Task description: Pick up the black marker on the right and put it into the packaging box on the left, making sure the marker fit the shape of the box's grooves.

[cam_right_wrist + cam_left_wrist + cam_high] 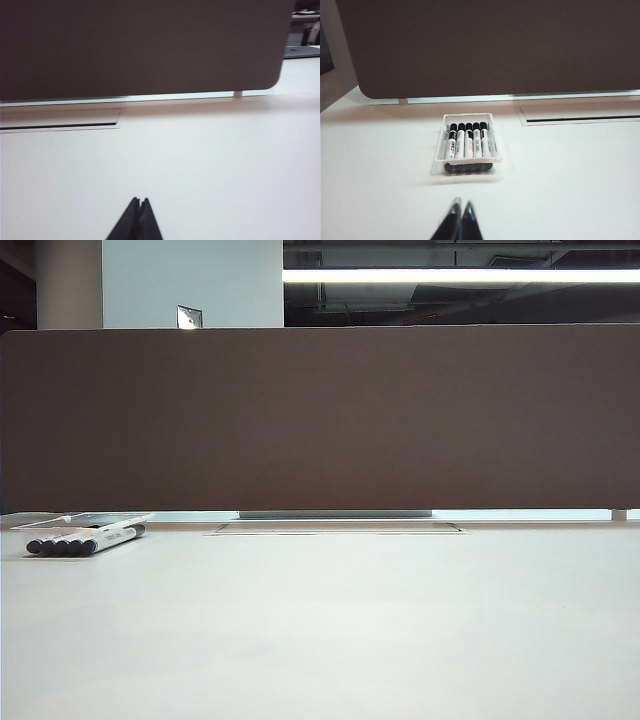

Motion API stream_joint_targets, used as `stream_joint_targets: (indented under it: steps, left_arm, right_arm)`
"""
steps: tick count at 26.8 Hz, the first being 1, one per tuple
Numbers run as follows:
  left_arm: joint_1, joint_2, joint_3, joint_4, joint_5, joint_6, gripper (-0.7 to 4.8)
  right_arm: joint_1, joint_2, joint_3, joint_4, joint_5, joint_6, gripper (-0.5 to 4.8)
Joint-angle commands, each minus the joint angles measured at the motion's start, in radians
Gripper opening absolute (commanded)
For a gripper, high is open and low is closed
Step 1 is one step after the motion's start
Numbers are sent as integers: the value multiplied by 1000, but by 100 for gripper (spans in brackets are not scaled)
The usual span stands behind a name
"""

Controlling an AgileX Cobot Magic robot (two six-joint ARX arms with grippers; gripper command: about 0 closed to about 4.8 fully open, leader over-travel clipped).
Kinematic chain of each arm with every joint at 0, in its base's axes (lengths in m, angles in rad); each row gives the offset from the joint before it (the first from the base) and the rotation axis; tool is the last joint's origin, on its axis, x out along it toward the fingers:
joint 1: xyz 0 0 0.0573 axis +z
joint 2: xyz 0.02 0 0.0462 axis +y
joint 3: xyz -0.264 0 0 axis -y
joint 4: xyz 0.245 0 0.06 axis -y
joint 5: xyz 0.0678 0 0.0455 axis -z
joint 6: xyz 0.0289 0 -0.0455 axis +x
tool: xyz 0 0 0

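Note:
The packaging box [439, 152], a clear shallow tray, sits on the white table at the far left of the exterior view [55, 521]. Several white-barrelled markers with black caps [468, 142] lie side by side in its grooves, and I cannot tell the task's black marker from the others. In the exterior view the rightmost marker [120, 534] in the row of black ends shows its barrel from the side. My left gripper [461, 204] is shut and empty, a short way in front of the box. Over bare table, my right gripper [139, 200] is shut and empty. Neither arm shows in the exterior view.
A tall brown partition [320, 420] closes off the back of the table. A flat grey cable slot [336, 528] lies in the tabletop at its foot, also in both wrist views as the slot [580, 118] and the slot [55, 126].

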Motion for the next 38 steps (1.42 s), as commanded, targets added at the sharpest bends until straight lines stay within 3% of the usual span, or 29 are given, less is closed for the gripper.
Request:
stream_joint_targets:
  steps: [1, 7, 38]
  left_arm:
    - [2, 1, -1, 13, 0, 4, -5]
    - [2, 1, -1, 13, 0, 4, -6]
    - [2, 1, -1, 13, 0, 4, -5]
  right_arm:
    - [-21, -2, -6, 36, -21, 5, -5]
    - [-71, -2, -6, 41, -107, 5, -5]
    - [-83, -2, -6, 40, -106, 4, -5]
